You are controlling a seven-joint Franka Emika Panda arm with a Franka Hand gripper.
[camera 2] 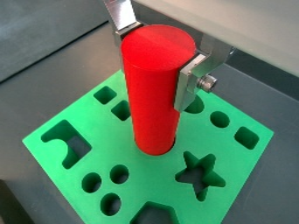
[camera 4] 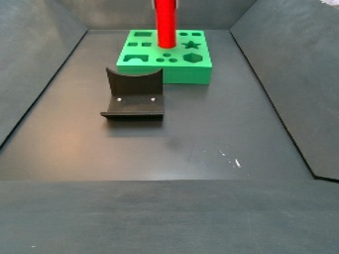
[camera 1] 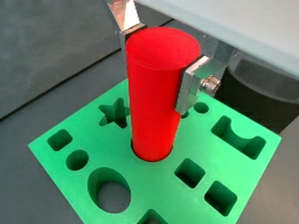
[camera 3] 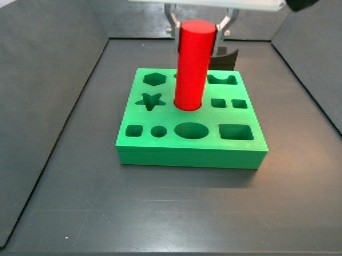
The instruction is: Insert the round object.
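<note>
The gripper is hanging over the middle of the green block, its two flat silver fingers clamping the round object near its top end, one plate on each side of it. In both wrist views the fingers are pressing flat against the red cylinder's sides, and its flat round end is showing between them.

The round object is standing upright, its lower end sitting in a round opening near the centre of the green block; most of its length is rising above the block's top face. In a side view the gripper is reaching down from the 12 o'clock edge of the frame and the cylinder is meeting the green block at about the middle of its top.

Around the cylinder, the block's other cut-outs are lying open: a star at about 5 o'clock from it in a wrist view, an oval at about 7 o'clock in a wrist view, plus small circles and squares.

In a side view the fixture is standing on the dark floor at about 7 o'clock from the green block, close to it, while the cylinder is rising out of the frame at 12 o'clock.
</note>
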